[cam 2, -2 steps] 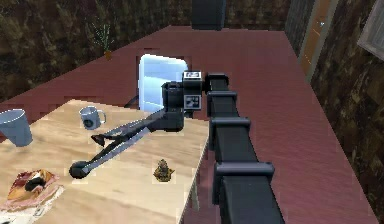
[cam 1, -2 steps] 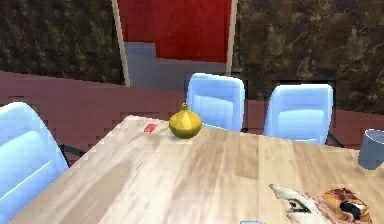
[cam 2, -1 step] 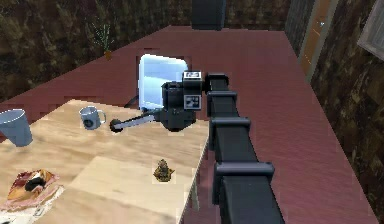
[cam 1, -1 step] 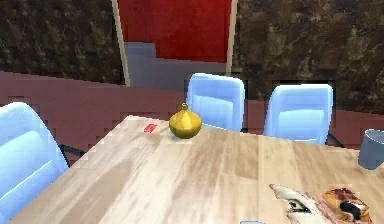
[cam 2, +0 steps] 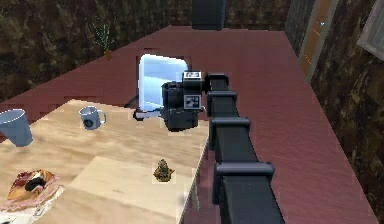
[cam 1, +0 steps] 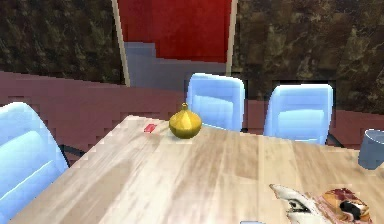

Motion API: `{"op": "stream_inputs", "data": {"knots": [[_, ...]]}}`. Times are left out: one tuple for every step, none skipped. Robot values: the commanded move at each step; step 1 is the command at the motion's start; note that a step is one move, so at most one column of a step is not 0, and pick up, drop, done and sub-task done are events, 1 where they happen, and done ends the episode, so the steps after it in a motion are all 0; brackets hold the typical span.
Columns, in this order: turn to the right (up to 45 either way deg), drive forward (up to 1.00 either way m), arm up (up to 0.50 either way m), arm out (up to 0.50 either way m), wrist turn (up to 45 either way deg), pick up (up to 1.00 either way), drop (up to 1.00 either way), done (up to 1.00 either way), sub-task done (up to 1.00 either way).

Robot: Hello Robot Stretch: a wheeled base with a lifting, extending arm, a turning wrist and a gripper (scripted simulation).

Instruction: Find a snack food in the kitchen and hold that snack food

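A room with dark mottled walls (cam 1: pixel 60 40) and a red-brown floor (cam 2: pixel 280 90) holds a long table (cam 1: pixel 200 175) of pale wood, and behind it in the forward view a red panel (cam 1: pixel 180 25) stands against the wall. In the arm side view the arm (cam 2: pixel 235 150) rises as a dark bar just past the table's right edge. Pale blue chairs stand around the table: two (cam 1: pixel 215 100) side by side at its far edge and one (cam 1: pixel 25 150) at the forward view's left. In the arm side view another blue chair (cam 2: pixel 155 75) stands at the table's end, and the gripper (cam 2: pixel 140 116) reaches in front of it, level with the table's edge. How its fingers stand cannot be told, nor whether they hold anything. A round golden vase (cam 1: pixel 185 123) sits on the table towards its far side, with a small red thing (cam 1: pixel 150 128) just beside it. A blue-grey cup (cam 1: pixel 374 148) stands near the forward view's right edge, and a handled mug (cam 2: pixel 91 117) stands apart from it, nearer the gripper. A brown-and-red lump (cam 2: pixel 30 185) lies on a pale sheet at the table's near edge, well apart from the gripper. It may be the snack food, though its shape is too vague to be sure. A small brown thing (cam 2: pixel 163 172) sits close to the table's edge beside the arm.
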Motion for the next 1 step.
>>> {"op": "stream_inputs", "data": {"knots": [[0.0,0.0,-0.3,0.0,0.0,0.0,0.0,0.0,0.0]]}}
